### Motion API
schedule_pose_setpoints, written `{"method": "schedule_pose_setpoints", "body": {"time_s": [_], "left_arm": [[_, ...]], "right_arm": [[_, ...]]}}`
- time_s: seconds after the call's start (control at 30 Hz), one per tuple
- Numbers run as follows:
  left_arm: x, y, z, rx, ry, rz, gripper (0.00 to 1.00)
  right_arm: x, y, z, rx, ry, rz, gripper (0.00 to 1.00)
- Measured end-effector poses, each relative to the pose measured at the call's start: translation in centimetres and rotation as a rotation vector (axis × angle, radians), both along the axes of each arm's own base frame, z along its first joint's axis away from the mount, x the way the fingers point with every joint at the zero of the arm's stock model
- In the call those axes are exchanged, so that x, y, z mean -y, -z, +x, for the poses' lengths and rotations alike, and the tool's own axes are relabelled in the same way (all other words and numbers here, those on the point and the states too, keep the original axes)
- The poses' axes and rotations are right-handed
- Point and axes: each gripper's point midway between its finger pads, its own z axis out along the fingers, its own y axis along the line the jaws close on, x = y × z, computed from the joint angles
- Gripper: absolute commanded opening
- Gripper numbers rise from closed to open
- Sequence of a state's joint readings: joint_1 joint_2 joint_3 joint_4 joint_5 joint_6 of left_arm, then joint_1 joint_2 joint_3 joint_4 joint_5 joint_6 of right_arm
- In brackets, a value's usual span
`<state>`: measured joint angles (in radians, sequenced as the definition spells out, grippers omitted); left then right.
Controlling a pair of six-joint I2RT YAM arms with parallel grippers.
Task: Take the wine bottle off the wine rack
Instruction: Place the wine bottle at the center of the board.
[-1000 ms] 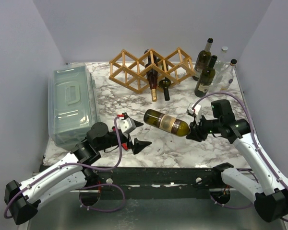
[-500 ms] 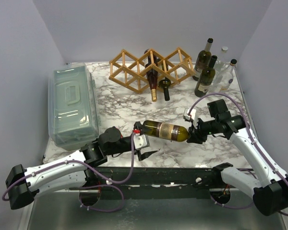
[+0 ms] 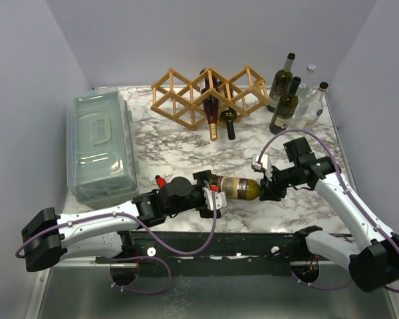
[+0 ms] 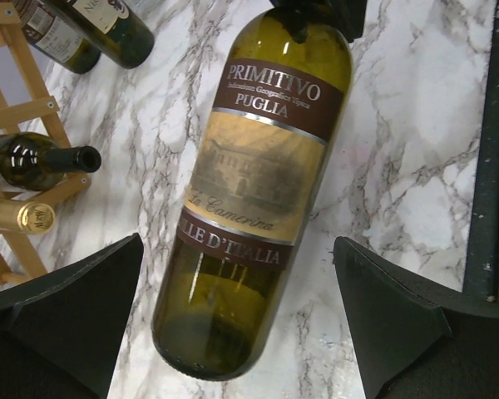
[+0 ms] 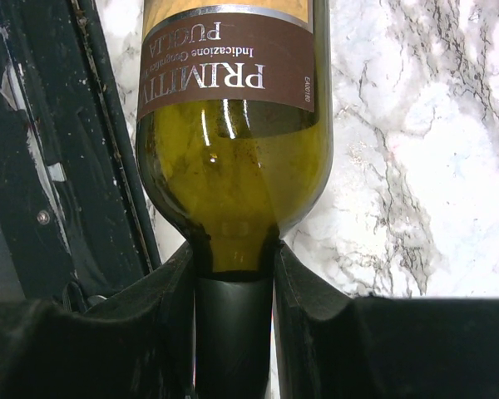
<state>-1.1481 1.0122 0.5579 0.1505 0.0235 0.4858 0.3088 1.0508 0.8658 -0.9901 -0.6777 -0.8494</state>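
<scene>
Your wine bottle (image 3: pixel 238 187) is off the wine rack (image 3: pixel 209 96), held sideways in the air above the front part of the marble table (image 3: pixel 166 146). Your right gripper (image 5: pixel 233 291) is clamped on its neck. Your left gripper (image 4: pixel 237 274) is wide open, one finger either side of the bottle's base, not touching it.

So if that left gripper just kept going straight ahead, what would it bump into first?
The bottle: its base lies between the open fingers of the left gripper, so it would likely press against that base, though depth is unclear. The right gripper grips the neck.
</scene>
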Motion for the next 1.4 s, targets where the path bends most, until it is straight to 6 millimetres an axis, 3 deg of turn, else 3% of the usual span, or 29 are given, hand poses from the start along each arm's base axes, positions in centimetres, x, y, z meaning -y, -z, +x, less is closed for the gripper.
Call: {"method": "schedule_pose_setpoints", "body": {"time_s": [0.53,0.77,1.17,1.4], "left_arm": [[4.2,0.9,2.0,0.031,0.027,0.095,0.99],[5.5,1.7,1.9,0.015,0.061,0.116,0.99],[6.1,4.1,1.2,-0.028,0.11,0.161,0.98],[6.1,4.3,1.2,-0.031,0.111,0.165,0.98]], "right_arm": [[-0.2,0.2,-0.2,-0.023,-0.045,0.001,0.0],[-0.1,0.3,-0.2,-0.022,-0.058,-0.006,0.0],[-0.6,-0.4,-0.8,-0.04,-0.09,0.025,0.0],[-0.7,-0.5,-0.9,-0.043,-0.095,0.031,0.0]]}}
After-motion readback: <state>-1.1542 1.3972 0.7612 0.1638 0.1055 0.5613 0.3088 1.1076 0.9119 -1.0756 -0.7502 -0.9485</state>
